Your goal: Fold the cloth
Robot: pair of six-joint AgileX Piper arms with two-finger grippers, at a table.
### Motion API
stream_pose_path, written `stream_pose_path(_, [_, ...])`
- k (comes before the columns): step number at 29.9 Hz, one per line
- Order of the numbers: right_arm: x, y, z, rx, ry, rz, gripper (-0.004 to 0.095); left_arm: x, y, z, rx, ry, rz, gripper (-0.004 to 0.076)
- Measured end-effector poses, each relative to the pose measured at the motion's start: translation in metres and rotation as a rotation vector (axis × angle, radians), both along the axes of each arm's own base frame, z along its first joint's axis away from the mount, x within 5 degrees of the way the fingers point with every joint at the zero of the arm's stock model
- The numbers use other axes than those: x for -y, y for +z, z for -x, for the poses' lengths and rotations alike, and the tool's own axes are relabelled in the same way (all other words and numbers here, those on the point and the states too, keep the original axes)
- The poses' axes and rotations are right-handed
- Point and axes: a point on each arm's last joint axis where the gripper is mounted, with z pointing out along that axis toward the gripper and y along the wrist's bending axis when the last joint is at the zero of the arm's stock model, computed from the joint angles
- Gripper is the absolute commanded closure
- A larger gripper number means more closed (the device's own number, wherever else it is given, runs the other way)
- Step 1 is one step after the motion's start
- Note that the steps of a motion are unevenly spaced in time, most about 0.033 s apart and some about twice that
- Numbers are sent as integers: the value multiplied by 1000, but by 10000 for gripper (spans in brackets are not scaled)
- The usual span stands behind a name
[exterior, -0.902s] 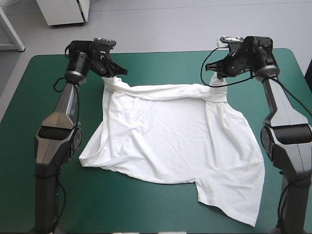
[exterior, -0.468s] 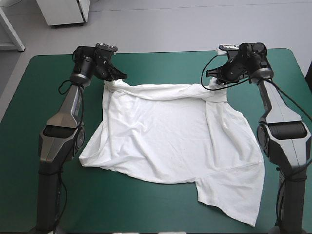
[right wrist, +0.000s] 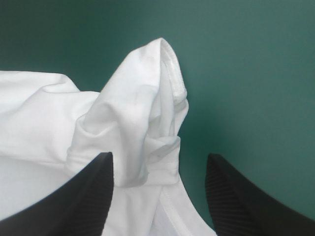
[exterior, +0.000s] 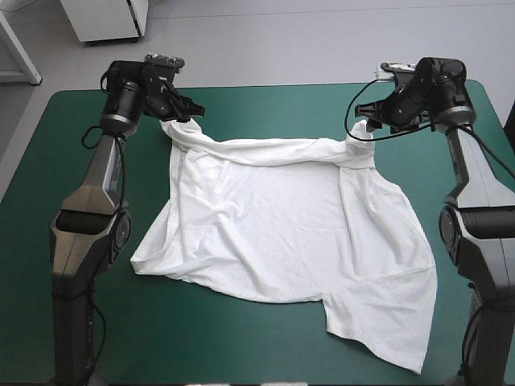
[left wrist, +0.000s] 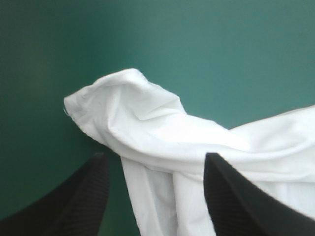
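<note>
One white T-shirt (exterior: 282, 233) lies spread but wrinkled on the teal-green worktop (exterior: 241, 346), about mid-table, with its far edge drawn into two bunched corners, one at each far end. One loose flap trails toward the near right edge.

Two arms, two pincers, four black fingers in all.

The left pincer (exterior: 187, 112) is at the shirt's far-left corner. The left wrist view shows its two fingers (left wrist: 78, 196) standing apart, released, with the bunched white corner running between and ahead of them over bare cover.

The right pincer (exterior: 368, 122) is at the far-right corner. Its two fingers (right wrist: 236, 196) are also spread wide, released, with a rolled hem fold standing up between them. Cannot tell whether the cloth touches either pincer's fingers
</note>
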Motion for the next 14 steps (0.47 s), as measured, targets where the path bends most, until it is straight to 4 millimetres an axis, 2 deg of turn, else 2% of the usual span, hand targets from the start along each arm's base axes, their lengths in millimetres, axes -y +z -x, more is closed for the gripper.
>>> stream_pose_path(4, [2, 25, 16, 38, -2, 4, 371, -3, 34, 15, 64, 11, 10, 339])
stream_pose_path(7, [4, 30, 34, 13, -13, 16, 371, -5, 47, 27, 73, 15, 13, 340])
stream_pose_path(10, [5, 25, 58, -49, -17, 24, 384, -8, 43, 41, 12, 17, 2, 340])
stream_pose_path(14, [6, 10, 97, -156, -19, 27, 412, -13, 20, 69, -135, 19, -31, 340])
